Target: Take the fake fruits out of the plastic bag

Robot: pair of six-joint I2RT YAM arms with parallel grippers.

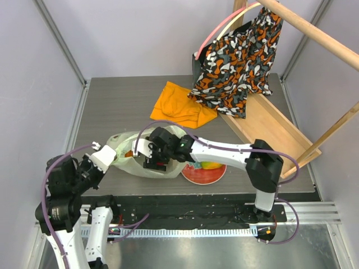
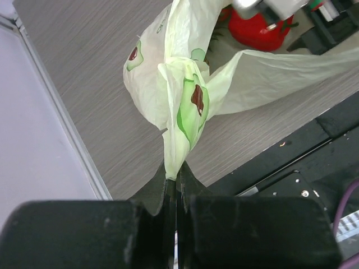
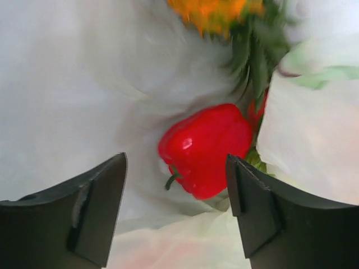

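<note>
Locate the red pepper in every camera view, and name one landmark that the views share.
Top external: hidden; the right gripper covers the bag's mouth.
Left wrist: the red pepper sits at the top right, inside the bag.
Right wrist: it is in the centre, between the gripper's open jaws.
Shared landmark: the plastic bag.

The left gripper [image 2: 175, 180] has its dark jaws pressed together on a twisted fold of the plastic bag [image 2: 188, 106], a thin pale-green film printed with halved avocados. From the pinch the bag rises and spreads up and to the right over the grey wood-grain table [image 2: 84, 78]. A glossy red pepper [image 2: 255, 31] shows at the bag's upper edge. A black base plate [image 2: 291, 168] lies along the table's edge at lower right.
</note>
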